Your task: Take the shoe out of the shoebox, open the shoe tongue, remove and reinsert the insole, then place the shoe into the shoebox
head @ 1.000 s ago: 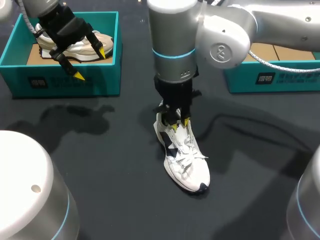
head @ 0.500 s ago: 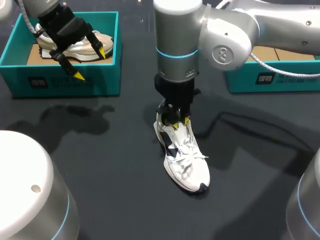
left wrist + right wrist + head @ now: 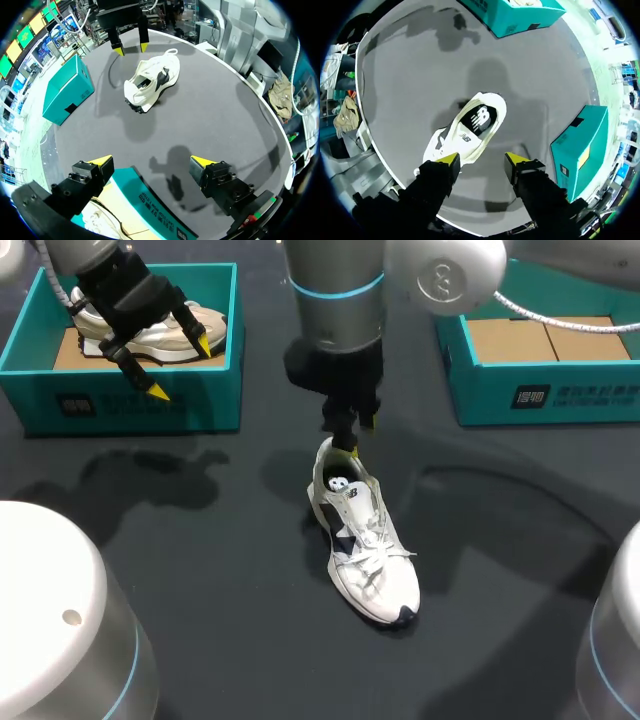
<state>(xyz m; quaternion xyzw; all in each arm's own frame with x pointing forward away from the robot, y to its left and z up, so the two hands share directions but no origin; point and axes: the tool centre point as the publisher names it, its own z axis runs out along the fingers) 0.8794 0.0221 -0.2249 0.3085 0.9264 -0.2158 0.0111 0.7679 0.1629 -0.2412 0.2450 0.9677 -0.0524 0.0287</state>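
Note:
A white shoe with dark patches [image 3: 362,540] stands upright on the dark table, toe toward the near edge; its insole [image 3: 480,119] lies inside. My right gripper [image 3: 354,437] hangs open just above the heel opening, touching nothing. In the right wrist view the right gripper [image 3: 482,159] is empty and the shoe [image 3: 465,132] lies ahead of it. My left gripper [image 3: 180,367] is open over the left teal shoebox [image 3: 130,400], which holds a beige shoe [image 3: 165,335]. The left wrist view shows the left gripper [image 3: 151,161] empty and the white shoe [image 3: 147,85] far ahead.
A second teal shoebox [image 3: 600,395] with a cardboard bottom stands at the back right. Bare dark table surrounds the white shoe on all sides. Both arm bases fill the near corners.
My right gripper has lifted out of the shoe's heel opening, moved slightly back and opened. The shoe stays in place. The left arm has not moved.

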